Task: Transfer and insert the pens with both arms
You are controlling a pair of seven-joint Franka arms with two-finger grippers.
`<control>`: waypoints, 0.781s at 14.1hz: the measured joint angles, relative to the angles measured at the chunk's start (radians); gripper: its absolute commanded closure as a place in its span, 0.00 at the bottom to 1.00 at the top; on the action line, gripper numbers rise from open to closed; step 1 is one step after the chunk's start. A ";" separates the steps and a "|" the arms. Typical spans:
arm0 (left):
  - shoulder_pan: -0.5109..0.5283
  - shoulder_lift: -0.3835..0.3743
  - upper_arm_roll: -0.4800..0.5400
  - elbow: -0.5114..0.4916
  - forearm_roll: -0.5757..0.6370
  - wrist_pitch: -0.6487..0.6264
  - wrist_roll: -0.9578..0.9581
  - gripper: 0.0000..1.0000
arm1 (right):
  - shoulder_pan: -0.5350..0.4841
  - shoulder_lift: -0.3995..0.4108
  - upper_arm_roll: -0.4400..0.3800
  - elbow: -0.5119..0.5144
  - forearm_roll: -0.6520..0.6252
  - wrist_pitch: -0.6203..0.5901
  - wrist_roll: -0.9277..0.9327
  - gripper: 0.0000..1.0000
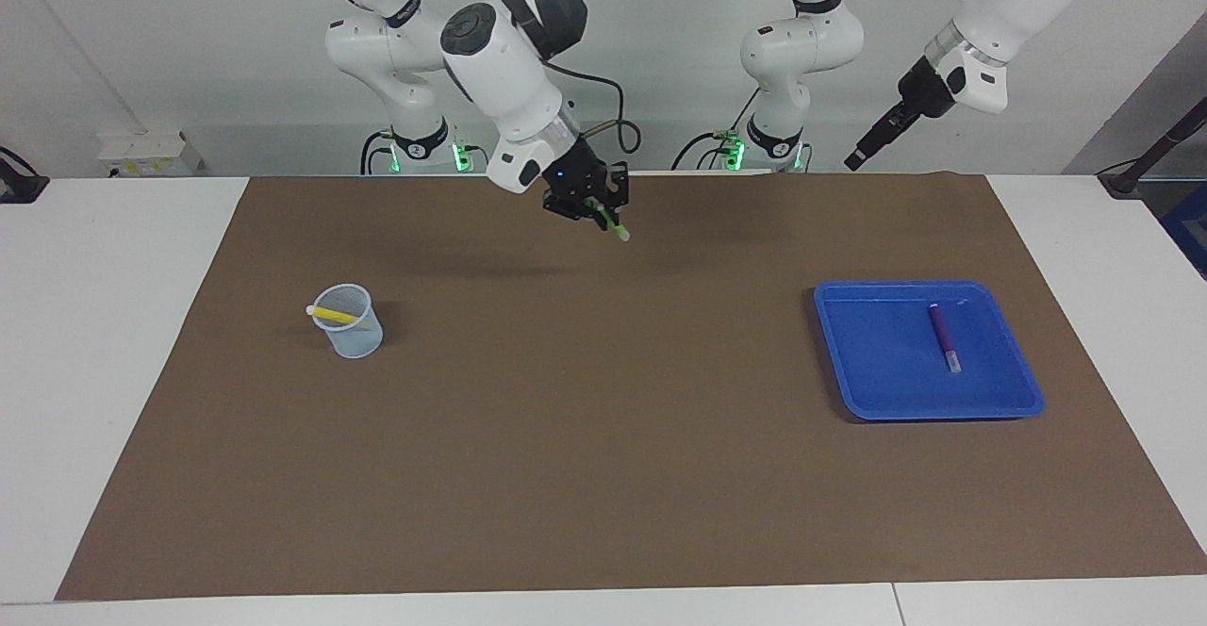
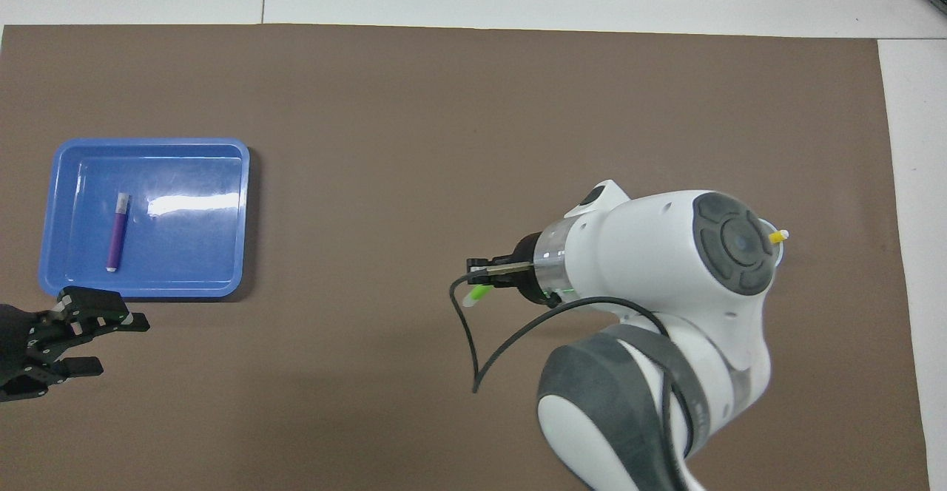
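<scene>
My right gripper [image 1: 596,210] [image 2: 481,278] hangs over the middle of the brown mat, shut on the green pen [image 1: 613,225] [image 2: 474,296], whose pale end points down and away from the wrist. My left gripper [image 1: 856,159] [image 2: 112,343] is raised over the mat beside the blue tray [image 1: 877,381] [image 2: 200,254], fingers apart and holding nothing. The purple pen [image 1: 943,336] [image 2: 116,231] lies in that tray. The yellow pen [image 1: 332,314] [image 2: 777,237] leans in a pale mesh cup [image 1: 358,338] toward the right arm's end; in the overhead view my right arm covers the cup.
The brown mat [image 1: 603,475] covers most of the white table [image 1: 113,324]. My two white arms with green-lit bases [image 1: 420,150] [image 1: 768,150] stand at the robots' edge. A black cable [image 2: 473,358] loops down from my right wrist.
</scene>
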 measured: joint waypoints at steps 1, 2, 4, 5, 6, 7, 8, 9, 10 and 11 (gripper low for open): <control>0.008 0.001 0.001 0.000 0.032 0.005 0.077 0.21 | -0.056 -0.006 -0.001 -0.002 -0.051 -0.056 -0.092 1.00; 0.021 0.003 0.001 -0.001 0.053 0.013 0.145 0.21 | -0.105 -0.010 -0.003 -0.003 -0.096 -0.094 -0.173 1.00; 0.048 0.011 0.001 -0.003 0.097 0.045 0.279 0.21 | -0.188 -0.012 -0.004 -0.003 -0.197 -0.161 -0.347 1.00; 0.055 0.019 0.001 -0.006 0.119 0.066 0.334 0.21 | -0.216 -0.012 -0.005 -0.004 -0.263 -0.183 -0.437 1.00; 0.060 0.030 0.001 -0.009 0.138 0.089 0.381 0.21 | -0.236 -0.012 -0.005 -0.004 -0.328 -0.191 -0.515 1.00; 0.066 0.044 0.001 -0.012 0.156 0.115 0.423 0.21 | -0.250 -0.012 -0.005 -0.004 -0.382 -0.191 -0.581 1.00; 0.072 0.064 0.001 -0.014 0.170 0.143 0.460 0.21 | -0.260 -0.013 -0.005 -0.004 -0.433 -0.191 -0.647 1.00; 0.080 0.086 0.001 -0.016 0.181 0.175 0.489 0.21 | -0.270 -0.013 -0.004 -0.004 -0.479 -0.189 -0.715 1.00; 0.091 0.111 0.001 -0.016 0.190 0.208 0.512 0.21 | -0.284 -0.013 -0.004 -0.004 -0.515 -0.186 -0.780 1.00; 0.101 0.138 0.001 -0.016 0.196 0.239 0.535 0.21 | -0.301 -0.013 -0.004 -0.004 -0.535 -0.183 -0.837 1.00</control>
